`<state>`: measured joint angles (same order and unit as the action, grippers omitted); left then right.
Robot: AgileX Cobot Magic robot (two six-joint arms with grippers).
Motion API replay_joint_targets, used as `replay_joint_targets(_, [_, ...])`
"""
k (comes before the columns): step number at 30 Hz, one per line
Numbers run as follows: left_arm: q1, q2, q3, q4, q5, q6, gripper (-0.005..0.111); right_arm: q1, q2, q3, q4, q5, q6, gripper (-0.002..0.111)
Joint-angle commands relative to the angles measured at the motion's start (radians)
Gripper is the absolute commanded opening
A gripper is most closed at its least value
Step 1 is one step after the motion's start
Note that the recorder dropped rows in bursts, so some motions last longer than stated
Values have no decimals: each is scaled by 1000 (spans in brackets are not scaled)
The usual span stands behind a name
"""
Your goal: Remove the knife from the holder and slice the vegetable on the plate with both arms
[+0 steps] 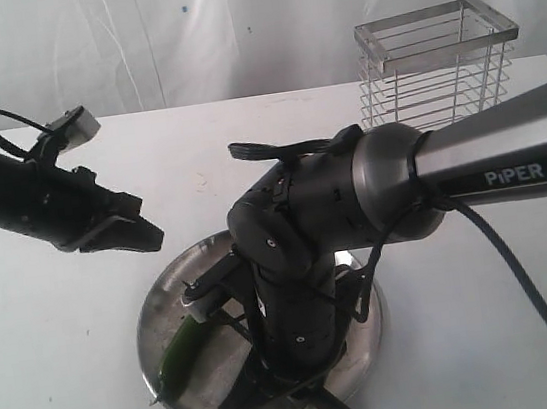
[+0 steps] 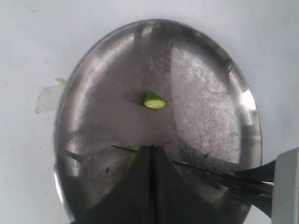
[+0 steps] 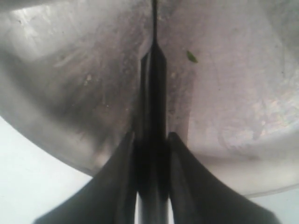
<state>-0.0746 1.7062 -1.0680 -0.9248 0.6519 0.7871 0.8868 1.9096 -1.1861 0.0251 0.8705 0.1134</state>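
Observation:
The steel plate lies at the table's front with the green vegetable on its left side. In the left wrist view one cut piece rests mid-plate, and more green peeks out beside the fingertips. My right gripper is shut on the black knife's handle. The thin blade runs low across the plate, over the vegetable. My left gripper hovers shut above the plate's left rim, apart from the vegetable. The wire holder stands empty at the back right.
The right arm's grey forearm reaches in from the right, and its wrist hides the plate's middle. A pale scrap and a small green bit lie on the white table just off the plate's rim. A white curtain hangs behind.

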Motion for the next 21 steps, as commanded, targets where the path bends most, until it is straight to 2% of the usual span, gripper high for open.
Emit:
replay_joint_targets(1, [-36,49,-3,-110,50,86,0,1,-3,0,2,-3,-14,0])
replay_joint_targets(4, [-77,77,-3,-136,19,107,0,1,-3,0,2,-5,-14,0])
replay_joint_targets(21, [-77,117,14,-68,-16,104,0,1,-3,0,2,-5,-14,0])
